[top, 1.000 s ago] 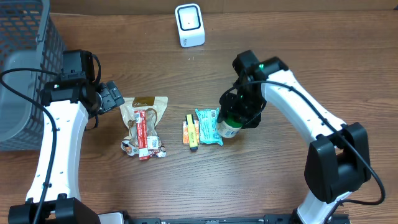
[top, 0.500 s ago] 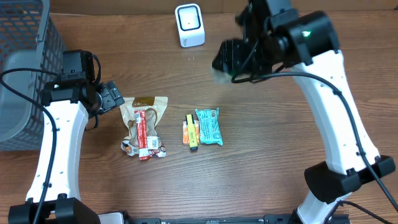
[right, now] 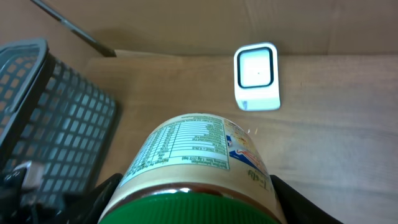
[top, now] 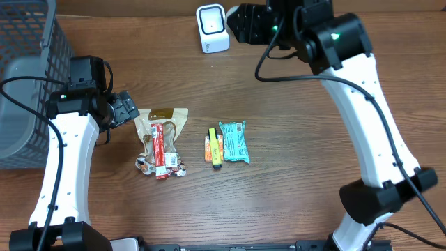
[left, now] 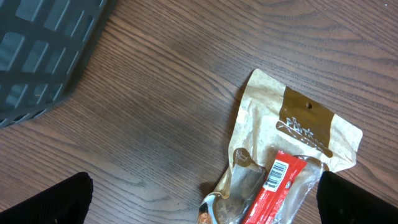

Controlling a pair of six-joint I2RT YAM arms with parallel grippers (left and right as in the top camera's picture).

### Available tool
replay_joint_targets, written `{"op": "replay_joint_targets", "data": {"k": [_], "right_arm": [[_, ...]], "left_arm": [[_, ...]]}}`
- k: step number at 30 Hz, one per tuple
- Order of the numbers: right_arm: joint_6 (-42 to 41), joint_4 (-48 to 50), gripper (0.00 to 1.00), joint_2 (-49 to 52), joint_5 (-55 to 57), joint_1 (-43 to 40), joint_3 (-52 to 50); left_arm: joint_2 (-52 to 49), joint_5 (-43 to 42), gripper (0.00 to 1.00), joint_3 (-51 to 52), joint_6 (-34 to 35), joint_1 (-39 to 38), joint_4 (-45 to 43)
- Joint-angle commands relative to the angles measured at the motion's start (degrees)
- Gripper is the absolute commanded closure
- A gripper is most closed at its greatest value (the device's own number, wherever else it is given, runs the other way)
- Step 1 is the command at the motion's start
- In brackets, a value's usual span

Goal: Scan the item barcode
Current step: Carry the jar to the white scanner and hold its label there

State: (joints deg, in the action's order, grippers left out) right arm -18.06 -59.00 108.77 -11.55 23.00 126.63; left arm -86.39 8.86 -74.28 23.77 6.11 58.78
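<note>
- Since a second ago, we are seeing the right pincer (top: 245, 22) carrying the green-lidded jar (right: 199, 162) from mid-tabletop (top: 313, 174) to the frame's top centre.
- We are pinching the jar just beside the white scanner (top: 212, 28).
- We are holding the left pincer (top: 129, 108) spread, empty.
- We are judging pickup done, scanning left.

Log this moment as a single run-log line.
right gripper: shut on green-lidded jar, held near white scanner | left gripper: open, empty, by snack pouch | barcode: not visible
</note>
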Motion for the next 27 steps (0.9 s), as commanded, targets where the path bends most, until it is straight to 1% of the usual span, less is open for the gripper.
{"op": "replay_joint_targets", "data": {"k": [1,3,7,10,18,25,27], "right_arm": [[0.76,5.09,0.89,3.17,1.07,0.17,-1.84],[2.23,8.35,0.96,4.96,1.16,0.17,-2.49],[6.25,13.64,0.96,9.60,1.68,0.17,-2.51],[7.65,18.86,0.96,13.49,2.12,0.17,-2.51],[7.85,35.19,0.96,23.50,3.67,0.17,-2.51],[7.45,45.62,0.96,28.96,11.39,0.52,-2.51],[7.48,48.72,0.96,30.03,12.13,0.90,-2.51]], "left_arm": [[-0.33,0.57,0.00,0.22,-0.22,0.09,0.11],[-0.33,0.57,0.00,0.22,-0.22,0.09,0.11],[-0.33,0.57,0.00,0.22,-0.22,0.09,0.11],[-0.33,0.57,0.00,0.22,-0.22,0.09,0.11],[-0.33,0.57,0.00,0.22,-0.22,0.09,0.11],[-0.33,0.57,0.00,0.22,-0.22,0.09,0.11],[-0.33,0.57,0.00,0.22,-0.22,0.09,0.11]]}}
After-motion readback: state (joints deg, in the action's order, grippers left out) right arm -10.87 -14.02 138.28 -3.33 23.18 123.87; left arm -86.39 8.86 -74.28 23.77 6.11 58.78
